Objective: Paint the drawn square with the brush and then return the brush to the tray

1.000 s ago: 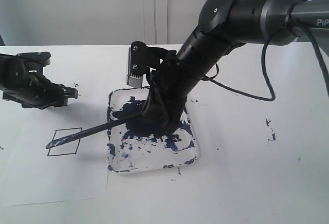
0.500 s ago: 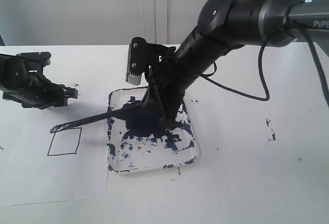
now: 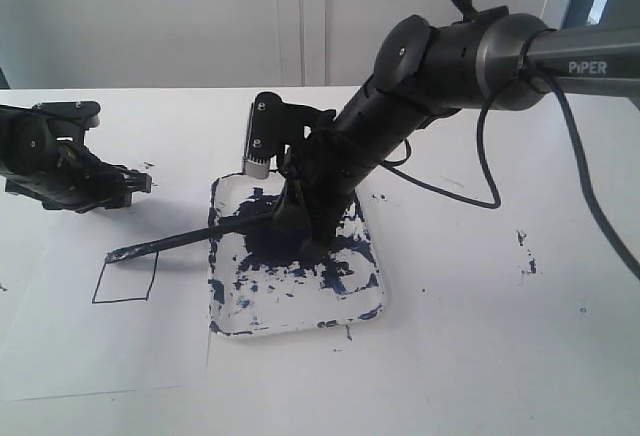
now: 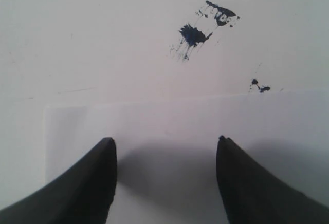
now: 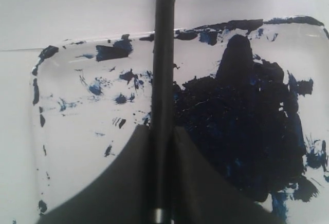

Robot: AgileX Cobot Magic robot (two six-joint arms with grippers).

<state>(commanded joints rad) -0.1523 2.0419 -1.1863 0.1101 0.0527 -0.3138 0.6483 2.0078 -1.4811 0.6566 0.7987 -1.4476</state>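
**Robot arm holds a loaded paintbrush over an unpainted square**

The right gripper (image 3: 290,218) has its jaws clamped on the handle of the brush (image 3: 185,239), above the tray (image 3: 372,301). The long, thin black brush slants out leftwards, its dark wet tip at the top edge of the drawn square (image 3: 126,278), seemingly just above the paper (image 3: 100,351). The square is a small black outline, blank inside.

The left gripper (image 4: 164,178) hovers above the worktop (image 3: 500,336) near the paper's far edge, jaws apart and empty.

Risks, as I judge them: the tip sits at the outline, so a stroke begun here could smear paint outside the square. The long brush is held near one end, so pressing down could twist it in the jaws. The paper appears unpinned and might slide.
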